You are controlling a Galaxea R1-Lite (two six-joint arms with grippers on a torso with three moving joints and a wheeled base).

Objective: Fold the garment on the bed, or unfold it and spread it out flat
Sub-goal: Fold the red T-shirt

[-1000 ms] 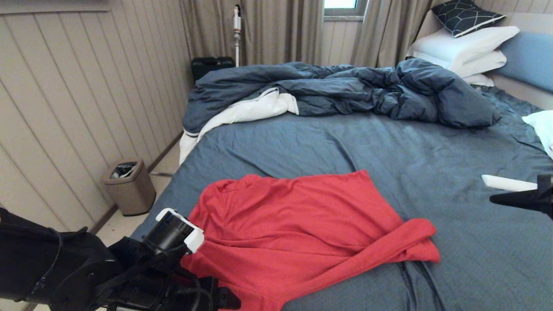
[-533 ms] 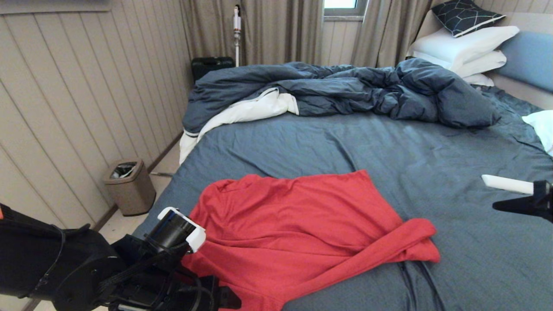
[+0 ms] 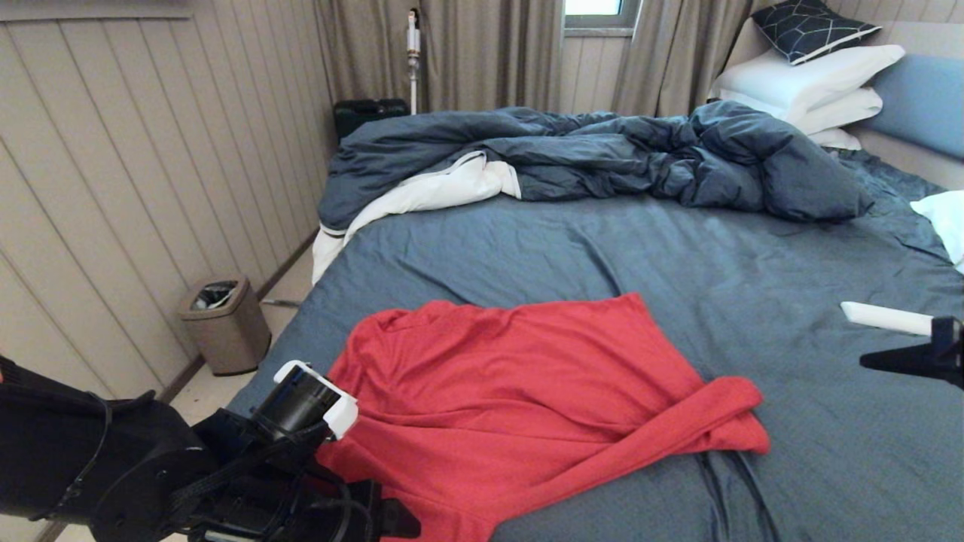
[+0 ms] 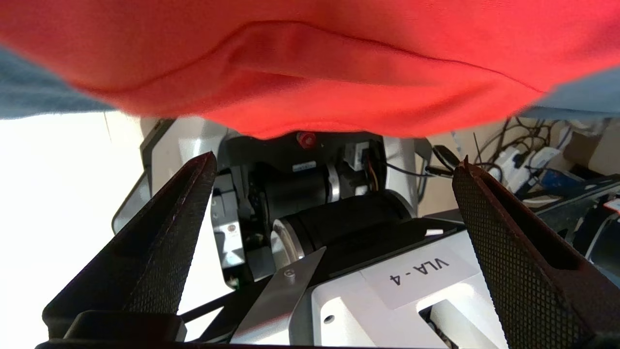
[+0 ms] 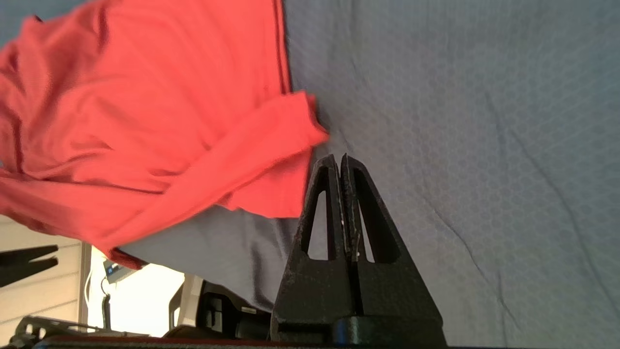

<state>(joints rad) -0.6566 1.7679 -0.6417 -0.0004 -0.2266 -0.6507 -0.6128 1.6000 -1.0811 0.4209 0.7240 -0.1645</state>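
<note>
1. Nearest the robot, the left gripper (image 4: pixel 334 160) sits low at the bed's near left edge, just below the shirt's overhanging hem. Its jaws stand as wide as they go and hold nothing; in the left wrist view the red cloth hangs just past the fingertips (image 4: pixel 206 162).
2. The shirt (image 3: pixel 527 399) lies plain side up on the near part of the bed (image 3: pixel 527 248), rumpled rather than flat. Its near edge droops over the mattress side, and 1 thick roll of cloth (image 3: pixel 678 429) runs across its right corner to a bunched end.
3. The step in hand looks like taking hold of the near hem. To do it well, I would push the left jaws up around a single layer of hem before closing, not a bunched fold, or the cloth will drag in a lump.
4. The right gripper (image 5: pixel 339 162) hovers over bare sheet to the right of the shirt, near the rolled corner but not touching it. Its 2 fingers are pressed together and carry nothing; it must open before it can pinch that roll.
5. Pulling both holds apart evenly should flatten the roll; a 1-sided tug would likely slide the thin jersey off the edge.
6. Farther back lie the duvet (image 3: pixel 602 158) and pillows (image 3: pixel 806 90), well apart from the shirt.
</note>
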